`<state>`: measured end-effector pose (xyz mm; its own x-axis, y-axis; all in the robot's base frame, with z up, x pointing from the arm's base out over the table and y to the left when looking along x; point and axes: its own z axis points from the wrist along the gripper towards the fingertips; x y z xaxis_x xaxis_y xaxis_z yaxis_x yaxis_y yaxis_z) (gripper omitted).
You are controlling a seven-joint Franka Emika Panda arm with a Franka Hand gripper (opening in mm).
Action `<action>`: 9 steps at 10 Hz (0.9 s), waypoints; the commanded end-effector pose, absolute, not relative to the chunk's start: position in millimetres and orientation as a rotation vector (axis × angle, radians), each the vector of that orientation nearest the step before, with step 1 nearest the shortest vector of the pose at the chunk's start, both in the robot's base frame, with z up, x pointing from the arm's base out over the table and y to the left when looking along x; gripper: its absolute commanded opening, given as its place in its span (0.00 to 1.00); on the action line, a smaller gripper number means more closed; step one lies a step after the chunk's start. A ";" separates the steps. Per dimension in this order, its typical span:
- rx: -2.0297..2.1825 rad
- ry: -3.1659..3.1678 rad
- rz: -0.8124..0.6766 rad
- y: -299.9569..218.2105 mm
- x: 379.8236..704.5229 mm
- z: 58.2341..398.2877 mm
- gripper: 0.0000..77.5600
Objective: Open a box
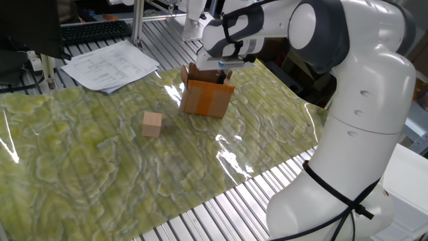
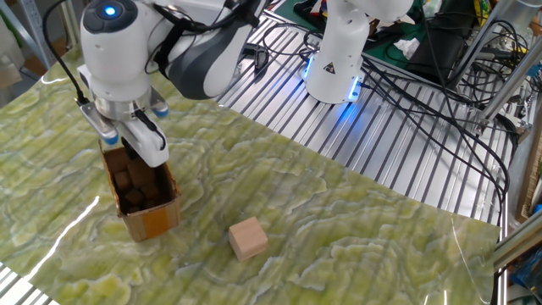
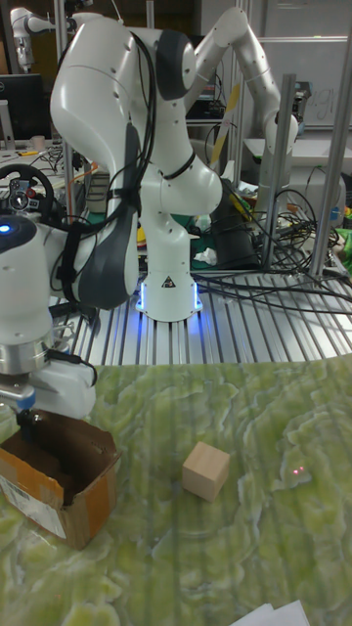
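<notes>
One box [image 1: 208,98] sits right under our gripper [image 2: 133,149], its top wide open. We cannot tell how far our fingers spread; they seem to hold nothing.

Even, fairly bright overhead light fills all three views. The glossy green mat [image 1: 120,154] throws white glare streaks, strongest on its wrinkle in front of the box [image 1: 207,98] and below the gripper [image 1: 226,69] in one fixed view, and as a thin streak left of the box in the other fixed view. Shadows are soft and short, pooled just under the cube [image 2: 248,238] and inside the box. The arm's base glows blue onto the slatted table [image 2: 398,152]. The tall view is dimmer and slightly soft, with a dark background and a small red dot on the mat, right of the cube. The arm's white shell is nearly overexposed.
</notes>
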<state>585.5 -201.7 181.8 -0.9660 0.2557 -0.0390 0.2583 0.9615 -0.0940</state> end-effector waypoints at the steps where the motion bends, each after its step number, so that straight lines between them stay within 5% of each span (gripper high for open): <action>1: 0.339 3.089 -0.166 -217.0 582.0 185.6 0.00; 9: 0.235 3.114 -0.300 -216.7 583.0 188.3 0.00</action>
